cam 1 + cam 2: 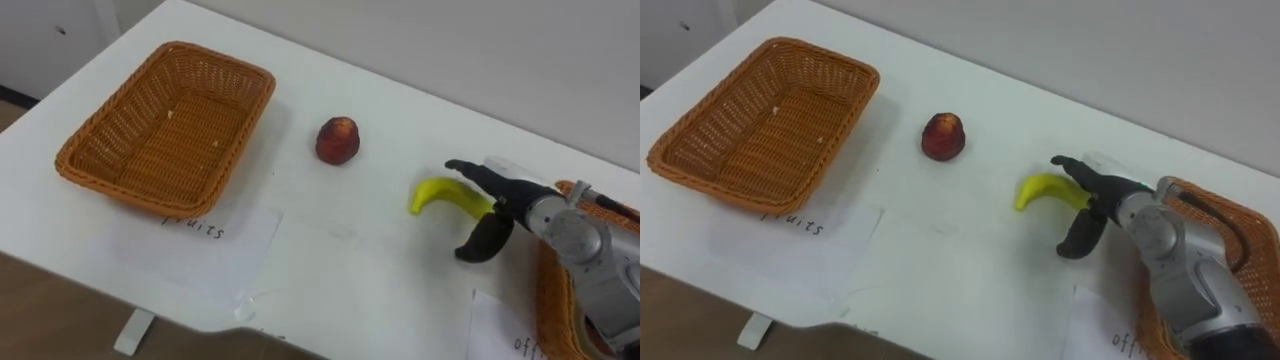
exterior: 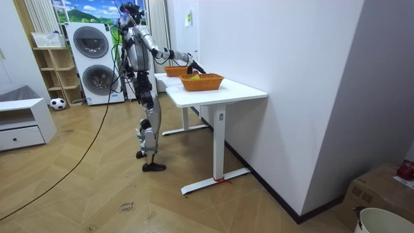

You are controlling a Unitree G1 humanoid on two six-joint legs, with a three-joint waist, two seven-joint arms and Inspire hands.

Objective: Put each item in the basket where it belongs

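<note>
1. At the desk's (image 1: 380, 260) near edge lie two sheets of paper. One (image 1: 200, 235) bears handwriting and sits just in front of the left basket. The other (image 1: 505, 335) is by the near corner of the right basket.
2. The right basket (image 1: 545, 300), woven and orange-brown, stands at the desk's right side, partly hidden behind the robot's right forearm.
3. The right robot hand (image 1: 505, 195) reaches in from the right, low over the desk. It is open: its dark fingers (image 1: 465, 168) stretch nearly straight over the banana's right end, and the thumb (image 1: 485, 242) points down on the near side, spread apart from them.
4. The banana (image 1: 440, 193) lies on the desk between the two baskets, much closer to the right one. Its right end sits in the gap between fingers and thumb, and its left end curves free toward the desk's middle.
5. The left basket (image 1: 165, 130) stands well apart on the left, with no fruit inside.
6. A red fruit (image 1: 338, 140) rests on the desk, farther back, between the left basket and the banana, touching neither.
7. Beyond the desk's far edge rises a plain pale wall (image 1: 450, 50).
</note>
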